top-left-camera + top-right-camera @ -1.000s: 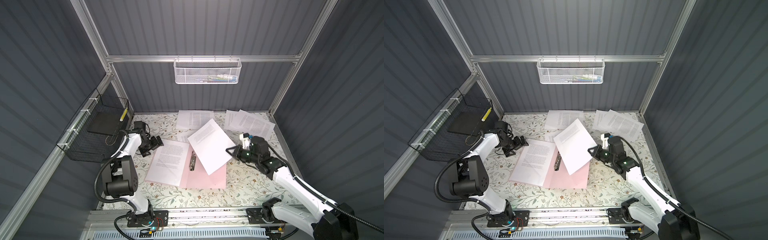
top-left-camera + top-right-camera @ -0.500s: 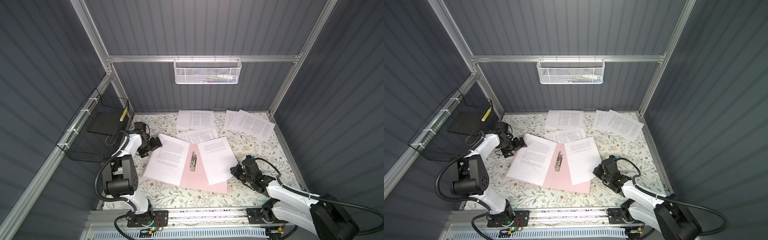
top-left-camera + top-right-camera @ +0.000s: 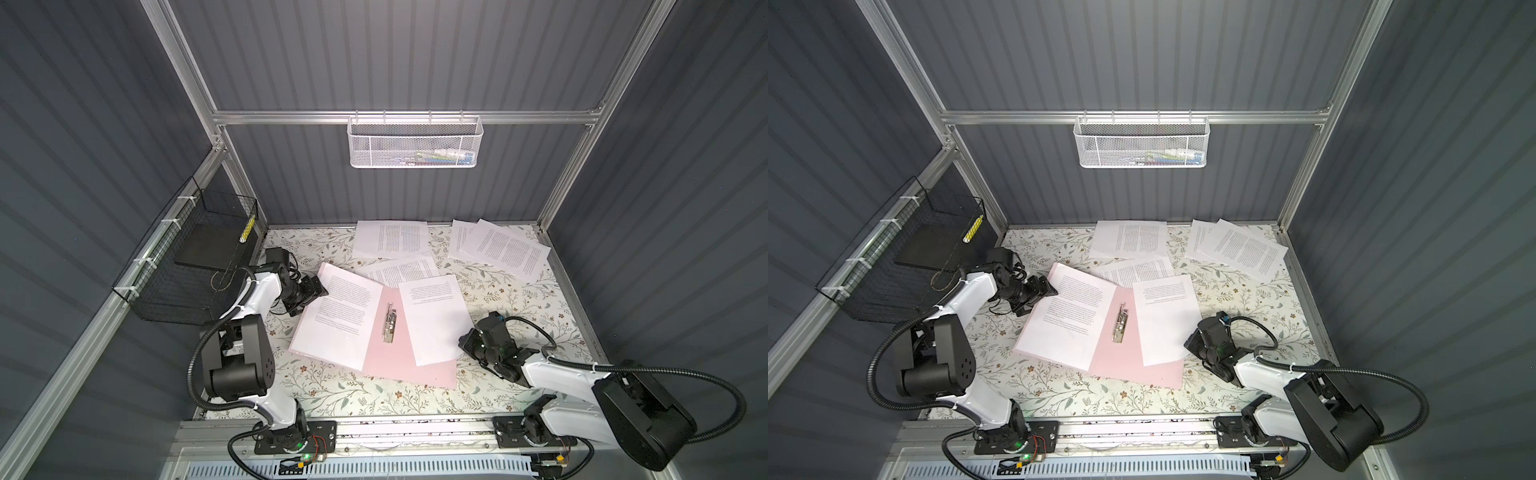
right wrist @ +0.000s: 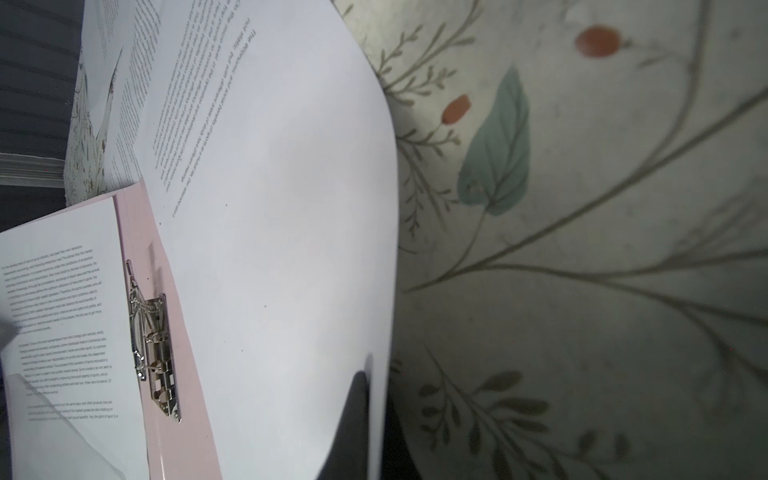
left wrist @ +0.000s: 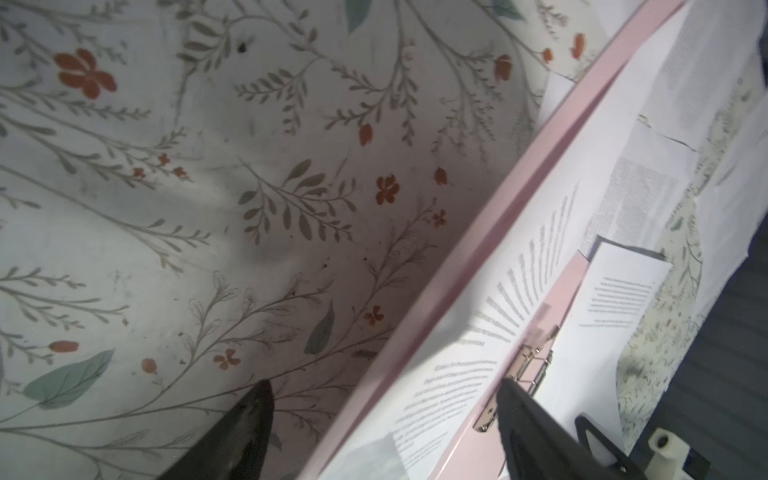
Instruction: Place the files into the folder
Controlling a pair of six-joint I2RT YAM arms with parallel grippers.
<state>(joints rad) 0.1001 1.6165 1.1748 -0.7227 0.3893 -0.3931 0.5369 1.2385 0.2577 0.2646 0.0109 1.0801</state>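
Two files (image 3: pixel 336 316) lie along the open folder (image 3: pixel 386 361), spine seemingly running near-to-far.

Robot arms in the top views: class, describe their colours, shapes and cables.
Both arms have white shells between bulky black joint housings: left arm, right arm. A black ribbed cable hose loops beside each. The left end effector and right end effector are black, with dark tapered fingers.

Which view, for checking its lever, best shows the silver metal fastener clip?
The right wrist view: the silver metal fastener clip is close, whole, unblocked. The left wrist view shows it oblique, partly hidden; both top views, small.
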